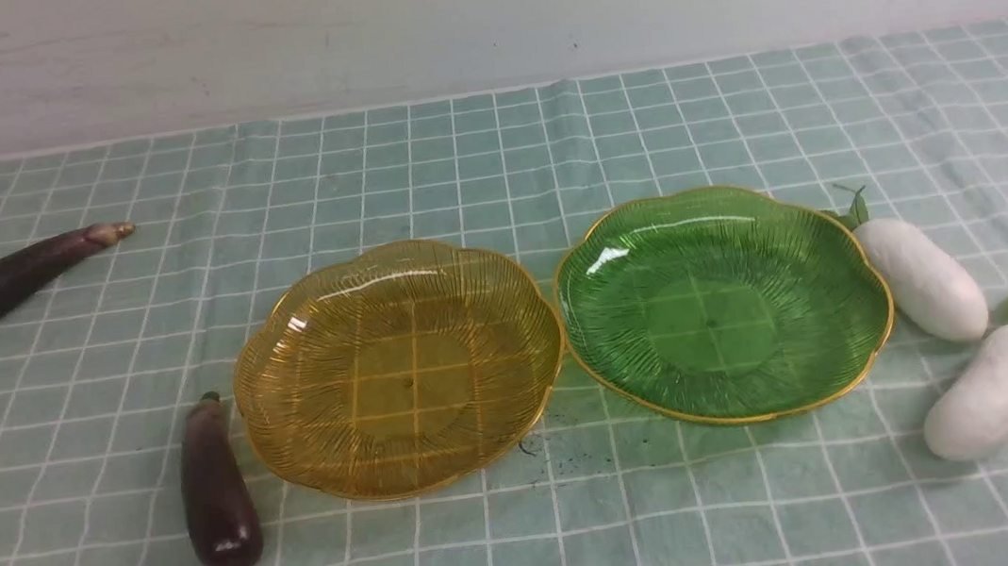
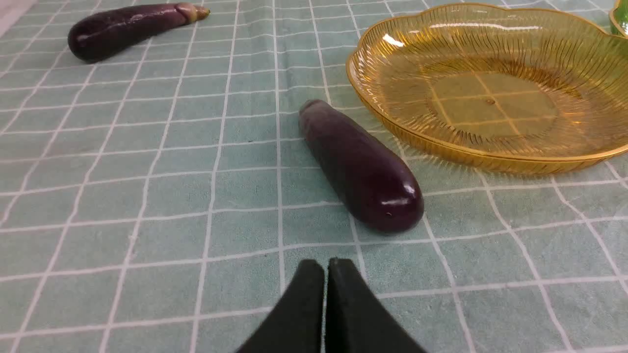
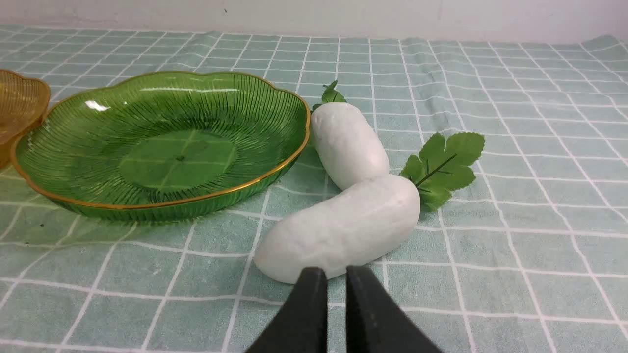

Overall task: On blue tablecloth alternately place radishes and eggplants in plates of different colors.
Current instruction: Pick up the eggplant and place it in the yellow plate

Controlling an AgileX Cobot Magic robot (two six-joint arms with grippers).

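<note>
On the blue tablecloth (image 1: 489, 152) the amber plate (image 1: 400, 371) and green plate (image 1: 722, 301) sit side by side, both empty. One eggplant (image 1: 28, 273) lies far left. The other eggplant (image 1: 216, 491) lies just left of the amber plate. Two radishes (image 1: 923, 278) (image 1: 991, 392) lie right of the green plate. My left gripper (image 2: 325, 264) is shut and empty, a short way in front of the nearer eggplant (image 2: 360, 166). My right gripper (image 3: 336, 272) is all but shut, holding nothing, just in front of the nearer radish (image 3: 343, 228). Neither gripper shows in the front view.
A pale wall runs along the far edge of the cloth. The cloth's left edge shows at the far left. Small dark specks (image 1: 532, 446) lie on the cloth between the plates near the front.
</note>
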